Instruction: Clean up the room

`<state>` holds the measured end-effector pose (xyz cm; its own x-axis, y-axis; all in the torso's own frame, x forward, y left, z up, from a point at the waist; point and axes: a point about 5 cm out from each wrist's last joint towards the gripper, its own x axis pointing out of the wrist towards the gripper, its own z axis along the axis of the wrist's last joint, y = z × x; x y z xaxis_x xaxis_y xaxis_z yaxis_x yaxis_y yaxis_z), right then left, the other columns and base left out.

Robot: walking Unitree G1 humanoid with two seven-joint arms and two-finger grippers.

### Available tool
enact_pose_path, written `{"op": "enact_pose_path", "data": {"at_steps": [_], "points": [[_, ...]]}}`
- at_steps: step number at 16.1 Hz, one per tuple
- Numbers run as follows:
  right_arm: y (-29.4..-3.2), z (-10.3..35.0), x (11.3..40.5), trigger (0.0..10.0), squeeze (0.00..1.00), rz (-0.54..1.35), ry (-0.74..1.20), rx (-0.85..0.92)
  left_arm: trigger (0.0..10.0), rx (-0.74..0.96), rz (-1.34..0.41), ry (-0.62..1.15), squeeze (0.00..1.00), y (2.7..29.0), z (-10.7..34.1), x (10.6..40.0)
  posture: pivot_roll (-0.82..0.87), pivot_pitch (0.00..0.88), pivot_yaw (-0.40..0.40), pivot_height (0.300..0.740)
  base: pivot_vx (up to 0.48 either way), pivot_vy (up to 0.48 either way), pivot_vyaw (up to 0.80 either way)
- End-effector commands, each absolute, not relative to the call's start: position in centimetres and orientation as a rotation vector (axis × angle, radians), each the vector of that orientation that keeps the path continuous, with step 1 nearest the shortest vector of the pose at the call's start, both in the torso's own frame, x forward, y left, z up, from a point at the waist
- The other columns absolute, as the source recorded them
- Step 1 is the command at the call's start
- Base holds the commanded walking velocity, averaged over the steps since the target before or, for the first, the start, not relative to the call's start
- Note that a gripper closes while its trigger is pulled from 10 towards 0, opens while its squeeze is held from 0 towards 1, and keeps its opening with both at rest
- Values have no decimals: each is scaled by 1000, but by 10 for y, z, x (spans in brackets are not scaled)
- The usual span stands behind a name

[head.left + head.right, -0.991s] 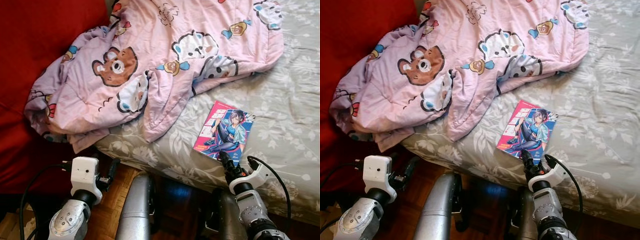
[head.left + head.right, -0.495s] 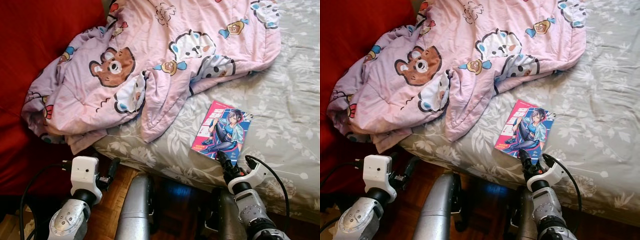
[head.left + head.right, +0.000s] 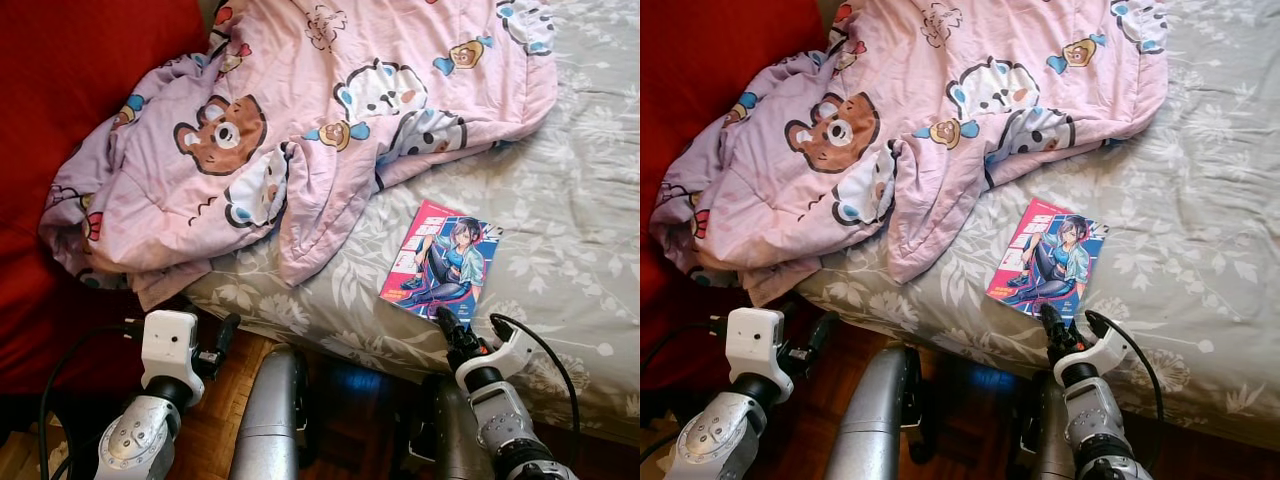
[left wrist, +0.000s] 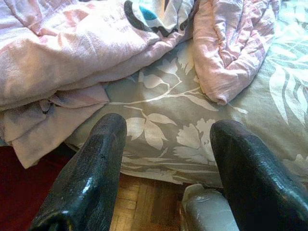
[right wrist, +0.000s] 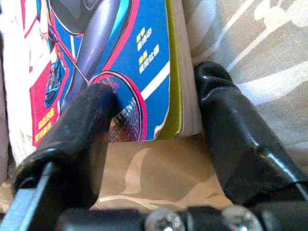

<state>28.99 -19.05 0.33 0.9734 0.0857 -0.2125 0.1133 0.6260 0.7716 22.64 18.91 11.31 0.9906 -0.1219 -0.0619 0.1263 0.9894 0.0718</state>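
While the left pincer (image 3: 224, 336) waits low at the lower left of the frame, fingers spread and empty beside the bed's (image 3: 560, 240) edge, the right pincer (image 3: 447, 327) is at the near corner of the comic book (image 3: 440, 262). In the right wrist view its fingers (image 5: 86, 120) are parted, one resting on the cover, the other against the page edges, straddling that corner but not yet clamped. This book lies flat on the grey leaf-patterned sheet, lower right of centre, just beside a hanging fold of the pink cartoon blanket (image 3: 300, 110). Approaching from the bed's edge probably lets the pincer nip the book's corner where it is reachable.
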Motion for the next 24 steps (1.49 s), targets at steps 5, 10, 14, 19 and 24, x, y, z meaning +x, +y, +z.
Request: {"op": "enact_pose_path", "data": {"at_steps": [5, 10, 14, 19, 24], "points": [[-156, -27, 263, 0, 0, 24, 417, 979, 10000, 75, -106, 89, 0, 193, 107, 224, 331, 452, 152, 610, 0, 0, 0], [-156, -21, 269, 0, 0, 37, 376, 978, 10000, 75, -101, 85, 0, 193, 106, 226, 320, 442, 146, 610, 0, 0, 0], [-153, -21, 264, 0, 0, 46, 315, 973, 10000, 66, -89, 76, 0, 191, 102, 236, 275, 408, 112, 610, 0, 0, 0], [-182, -22, 246, 0, 0, -224, 183, 827, 10000, 54, -71, 50, 0, 188, 98, 251, 228, 351, 81, 610, 0, 0, 0], [-198, 25, 273, 0, 0, -213, -2, 627, 10000, 36, -50, 23, 0, 185, 94, 268, 167, 269, 42, 610, 0, 0, 0]]}}
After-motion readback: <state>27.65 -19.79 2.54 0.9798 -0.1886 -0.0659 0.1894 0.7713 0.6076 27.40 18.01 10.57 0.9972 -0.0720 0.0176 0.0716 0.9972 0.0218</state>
